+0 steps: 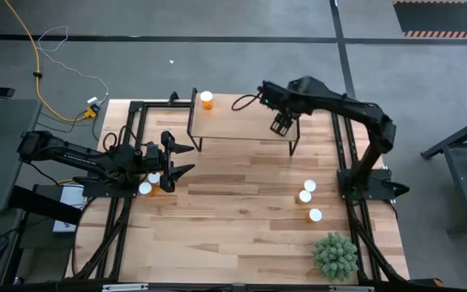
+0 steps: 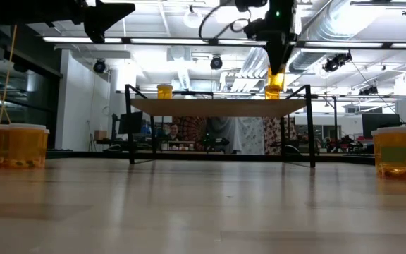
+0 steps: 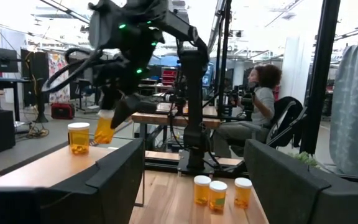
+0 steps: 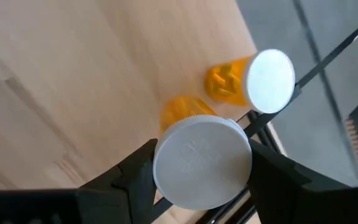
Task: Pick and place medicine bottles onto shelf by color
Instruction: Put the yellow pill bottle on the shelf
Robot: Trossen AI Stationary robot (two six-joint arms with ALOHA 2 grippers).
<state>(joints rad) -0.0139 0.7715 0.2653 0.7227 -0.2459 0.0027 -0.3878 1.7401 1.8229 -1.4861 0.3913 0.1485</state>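
Note:
The shelf (image 1: 242,122) stands at the table's far side on thin black legs. One orange bottle with a white cap (image 1: 207,99) stands on its left end. My right gripper (image 1: 281,126) hangs over the shelf's right part, shut on another orange bottle (image 2: 274,82). In the left wrist view that bottle (image 3: 104,129) is tilted just over the board. Three bottles (image 1: 308,197) stand on the table's right side. Three more (image 1: 154,183) stand at the left, beside my open left gripper (image 1: 190,158), which touches nothing. My right gripper pinches the bottle by its white cap (image 4: 202,163), one finger (image 4: 135,177) on each side of the rim. The fingers come from above, pointing down. The orange body (image 4: 179,112) hangs below them, tilted, close over the shelf board; whether its base touches the board I cannot tell.
A green spiky plant (image 1: 335,255) sits at the table's near right corner. Black frame rails run along both table sides. A person sits beyond the table (image 3: 263,99). Bare wood lies between the two bottle groups (image 1: 233,195).

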